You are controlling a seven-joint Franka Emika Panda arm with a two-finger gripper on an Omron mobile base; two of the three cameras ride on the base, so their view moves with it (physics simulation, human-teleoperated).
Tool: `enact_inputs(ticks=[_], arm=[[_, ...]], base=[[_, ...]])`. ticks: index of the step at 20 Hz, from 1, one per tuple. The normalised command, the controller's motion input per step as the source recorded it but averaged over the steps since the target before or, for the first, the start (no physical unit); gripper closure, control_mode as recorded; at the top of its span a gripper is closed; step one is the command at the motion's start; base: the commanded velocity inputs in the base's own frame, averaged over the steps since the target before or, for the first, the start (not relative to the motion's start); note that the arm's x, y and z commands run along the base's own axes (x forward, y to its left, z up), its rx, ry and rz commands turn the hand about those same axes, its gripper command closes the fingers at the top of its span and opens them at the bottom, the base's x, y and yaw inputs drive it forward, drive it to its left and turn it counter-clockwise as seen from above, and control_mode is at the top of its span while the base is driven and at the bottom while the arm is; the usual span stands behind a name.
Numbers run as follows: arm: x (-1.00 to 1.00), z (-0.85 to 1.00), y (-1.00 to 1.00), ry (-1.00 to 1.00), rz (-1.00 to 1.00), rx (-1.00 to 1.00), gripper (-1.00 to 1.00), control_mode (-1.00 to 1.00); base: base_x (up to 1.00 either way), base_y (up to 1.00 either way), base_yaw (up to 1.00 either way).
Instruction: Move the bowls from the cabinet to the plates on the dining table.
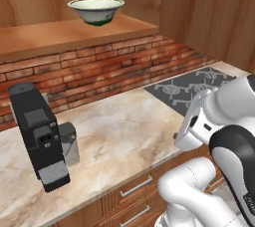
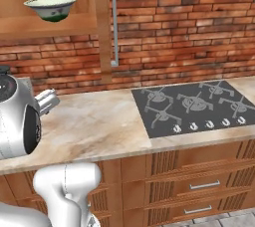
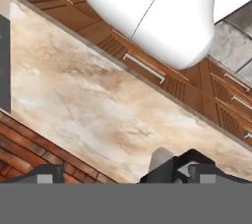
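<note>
One pale bowl with a greenish underside stands upright on the shelf of the open wooden cabinet. The bowl also appears at the upper left of the right base view, beside the cabinet's long grey handle. My gripper is open, its fingertips wide apart with nothing held. It looks down at the marble counter, well below the bowl. The plates and the dining table are out of view.
A black coffee machine stands on the counter at the left. A black hob is set into the counter on the right. A brick wall runs behind, and drawers sit below the counter edge.
</note>
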Motion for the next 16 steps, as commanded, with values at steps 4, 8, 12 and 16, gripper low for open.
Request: enact_inputs(ticks=[4, 8, 12, 16], arm=[[-0.02, 0.47, 0.0, -0.04, 0.04, -0.03, -1.0, -1.0], [-0.06, 0.57, 0.07, -0.06, 0.0, -0.08, -1.0, -1.0], [0.0, 0.52, 0.13, -0.06, 0.0, -0.09, -1.0, -1.0], [-0.04, 0.73, 0.04, -0.07, 0.0, -0.09, -1.0, -1.0]], base=[[0.0, 0.0, 0.0], [0.0, 0.0, 0.0], [0.0, 0.0, 0.0], [0.0, 0.0, 0.0]])
